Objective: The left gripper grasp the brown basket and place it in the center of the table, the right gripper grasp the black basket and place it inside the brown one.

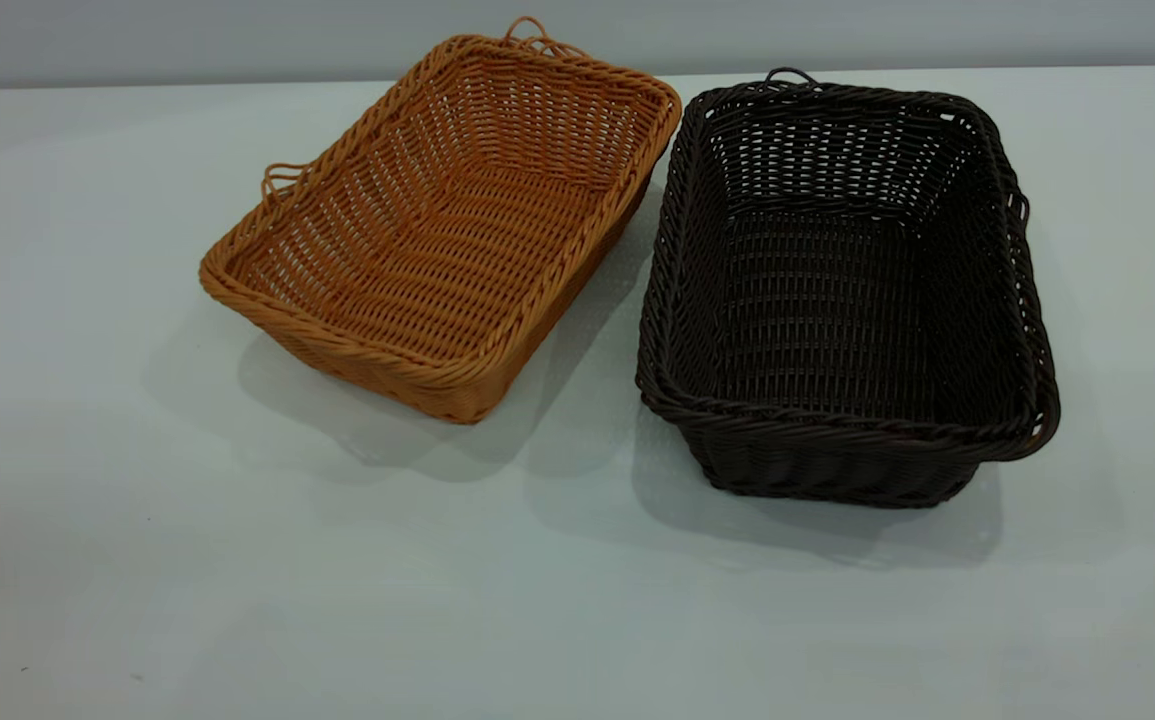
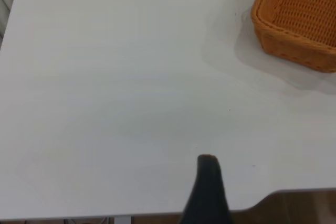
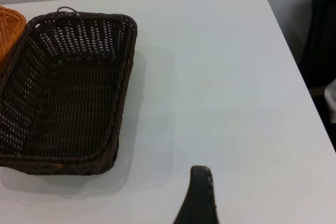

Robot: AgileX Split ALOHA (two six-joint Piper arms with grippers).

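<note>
You have both baskets sitting upright and empty on the tabletop [image 1: 137, 560], side by side. Take the black basket [image 1: 842, 290] as your landmark: it rests squarely, its long sides running away from the exterior camera, one small loop handle showing on its far rim. The brown basket [image 1: 447, 225] lies just to its left in the exterior view, turned at an angle so that its far right corner comes up against the black basket's far left corner; you cannot tell for certain whether the rims touch there or only come very close. Toward the near ends the two spread apart, with bare tabletop between them. Neither arm reaches into the exterior view. In the left wrist view, your left pincer [image 2: 208, 190] shows as a single dark finger hovering over bare tabletop close to the table's edge, well apart from the brown basket [image 2: 299, 22], and farther still from the black one; with only that one finger visible, you cannot tell whether it is open or closed. In the right wrist view, your right pincer [image 3: 198, 195] likewise shows one dark finger above bare tabletop, off to the side of the black basket [image 3: 65, 93] and not touching it; its state cannot be told either.
</note>
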